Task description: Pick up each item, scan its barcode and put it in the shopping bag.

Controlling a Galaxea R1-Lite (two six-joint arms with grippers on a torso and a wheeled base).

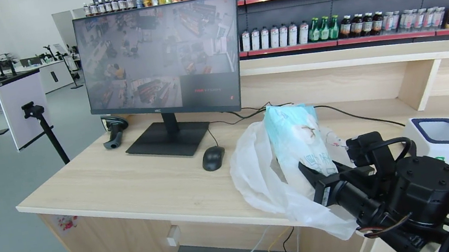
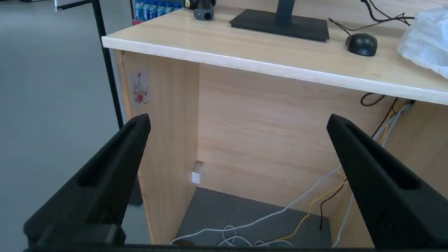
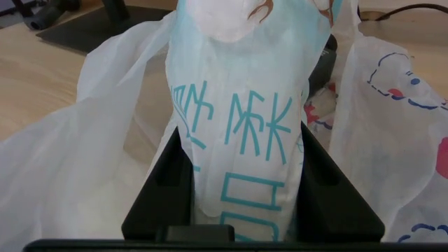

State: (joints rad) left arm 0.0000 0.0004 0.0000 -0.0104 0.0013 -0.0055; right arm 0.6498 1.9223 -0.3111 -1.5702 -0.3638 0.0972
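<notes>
A white and teal soft pack (image 1: 296,138) stands upright in the mouth of the white plastic shopping bag (image 1: 257,169) on the wooden counter. My right gripper (image 1: 323,173) is shut on the pack's lower end. In the right wrist view the pack (image 3: 245,91) sits between the black fingers (image 3: 168,189), with the bag's plastic (image 3: 84,140) spread on both sides. My left gripper (image 2: 238,182) is open and holds nothing. It hangs at about counter height, facing the counter's front panel (image 2: 266,133).
A monitor (image 1: 160,60) stands at the counter's back left, with a handheld scanner (image 1: 113,130) beside it and a mouse (image 1: 213,158) in front. A white scanner box (image 1: 444,141) sits to the right. Cables hang under the counter (image 2: 315,210). Bottle shelves (image 1: 358,15) line the wall.
</notes>
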